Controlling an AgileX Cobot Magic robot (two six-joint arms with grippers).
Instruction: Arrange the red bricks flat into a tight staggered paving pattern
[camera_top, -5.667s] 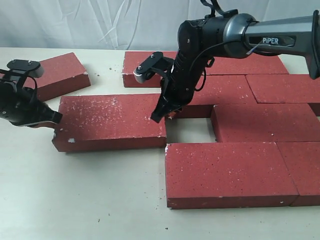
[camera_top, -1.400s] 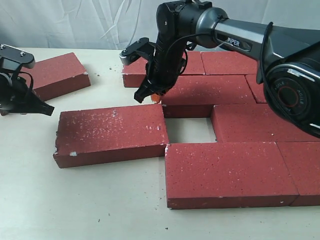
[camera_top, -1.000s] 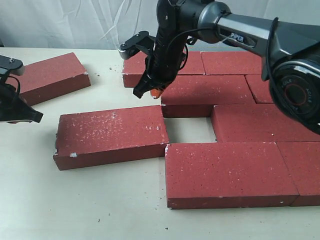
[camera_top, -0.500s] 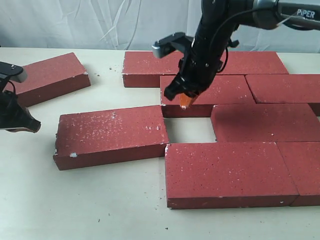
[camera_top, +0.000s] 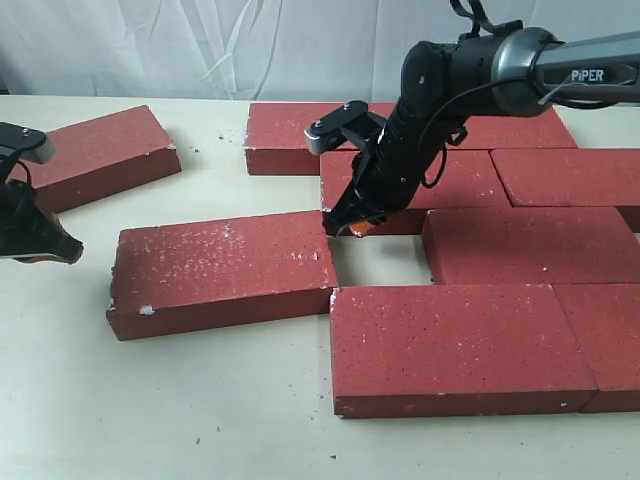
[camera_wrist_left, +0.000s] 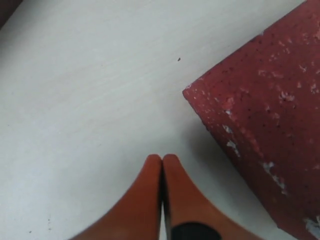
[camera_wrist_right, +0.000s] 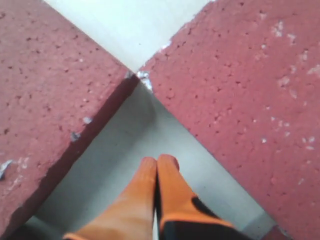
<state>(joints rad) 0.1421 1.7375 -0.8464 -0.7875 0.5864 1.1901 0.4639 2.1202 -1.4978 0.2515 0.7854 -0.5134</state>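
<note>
Several red bricks lie flat in staggered rows at the right (camera_top: 470, 340). A table-coloured gap (camera_top: 385, 262) is open among them. One loose brick (camera_top: 222, 270) lies slightly askew left of the gap, and another (camera_top: 100, 150) lies angled at the far left. My right gripper (camera_top: 357, 228) is shut and empty, its orange tips low at the gap's far-left corner. In the right wrist view this gripper (camera_wrist_right: 159, 161) points at two brick corners (camera_wrist_right: 140, 76) that nearly touch. My left gripper (camera_top: 52, 254) is shut and empty, just off the loose brick's left end (camera_wrist_left: 270, 115).
White cloth (camera_top: 200, 45) hangs behind the table. Bare tabletop (camera_top: 180, 400) stretches along the front and left. The right arm (camera_top: 500, 70) reaches in from the upper right over the back rows of bricks.
My right gripper swung from over the back-left bricks to the right, then dropped to the gap's corner. The left gripper backed a little away from the loose brick and now holds still.
</note>
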